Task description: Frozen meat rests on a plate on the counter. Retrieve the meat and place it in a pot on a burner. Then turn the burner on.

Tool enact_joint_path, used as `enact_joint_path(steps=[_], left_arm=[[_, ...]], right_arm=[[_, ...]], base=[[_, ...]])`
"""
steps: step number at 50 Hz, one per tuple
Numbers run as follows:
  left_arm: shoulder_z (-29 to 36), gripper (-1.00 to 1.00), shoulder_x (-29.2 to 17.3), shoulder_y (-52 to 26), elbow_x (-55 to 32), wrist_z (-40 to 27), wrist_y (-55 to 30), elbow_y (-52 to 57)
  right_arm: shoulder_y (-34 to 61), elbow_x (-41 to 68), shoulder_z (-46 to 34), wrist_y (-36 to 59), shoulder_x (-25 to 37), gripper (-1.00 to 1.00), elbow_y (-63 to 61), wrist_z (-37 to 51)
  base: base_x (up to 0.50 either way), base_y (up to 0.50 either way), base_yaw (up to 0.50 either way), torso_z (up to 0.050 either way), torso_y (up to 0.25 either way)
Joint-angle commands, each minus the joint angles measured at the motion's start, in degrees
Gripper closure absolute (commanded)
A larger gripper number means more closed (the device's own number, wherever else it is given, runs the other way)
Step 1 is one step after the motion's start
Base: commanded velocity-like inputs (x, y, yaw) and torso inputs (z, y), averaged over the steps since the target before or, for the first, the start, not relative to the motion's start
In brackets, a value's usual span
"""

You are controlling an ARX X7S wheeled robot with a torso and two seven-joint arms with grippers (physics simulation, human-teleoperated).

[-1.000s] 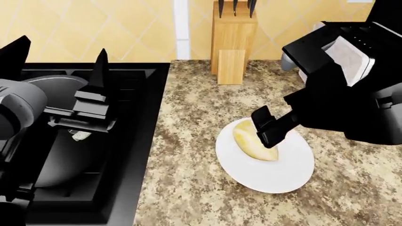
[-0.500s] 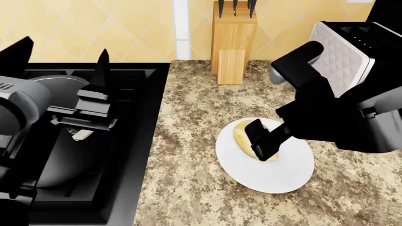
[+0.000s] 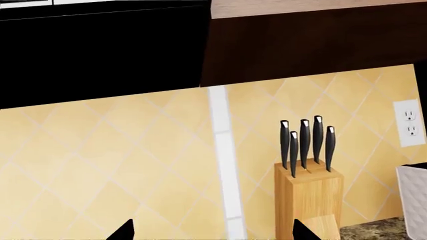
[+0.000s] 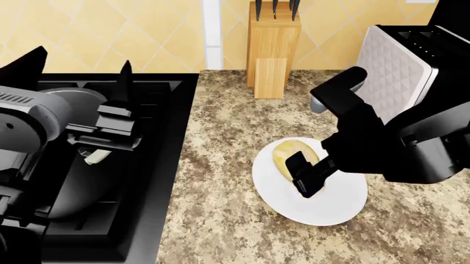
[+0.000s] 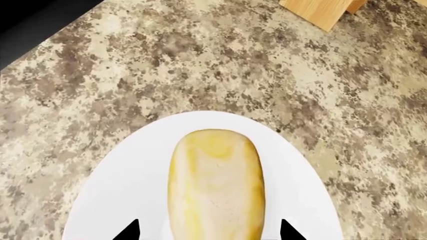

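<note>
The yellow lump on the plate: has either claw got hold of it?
No. The right gripper is open, one fingertip on each side of the meat, which lies on the plate. The left gripper is open too, holding nothing.

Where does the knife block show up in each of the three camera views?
Head view: knife block at top centre, standing on the counter against the tiled wall.
Left wrist view: lower right, knife handles sticking up.
Right wrist view: only a corner at the top right edge.
Shared landmark: the speckled counter.

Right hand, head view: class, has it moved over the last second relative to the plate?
Yes. The right hand has slid nearer along the meat, further over the plate.
</note>
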Motion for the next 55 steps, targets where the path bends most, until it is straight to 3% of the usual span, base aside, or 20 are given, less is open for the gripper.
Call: enact_joint_path(steps=[1,55], left_arm=[[0.67,-1.00,0.04,1.13,2.42,1.75,1.11,-0.97],[3.06,-1.00,-0.18,1.73,5.14,3.36,2.83,-2.79]], right_arm=[[-0.60,-2.26,-1.24,-1.09,-0.20,-1.00,1.22,-1.71],[-2.17,-8.24,-6.07,-4.55,-1.13,-1.00,3.54,-6.41]], base=[[0.00,0.00,0.00,0.000,0.000],[0.00,0.00,0.00,0.000,0.000]])
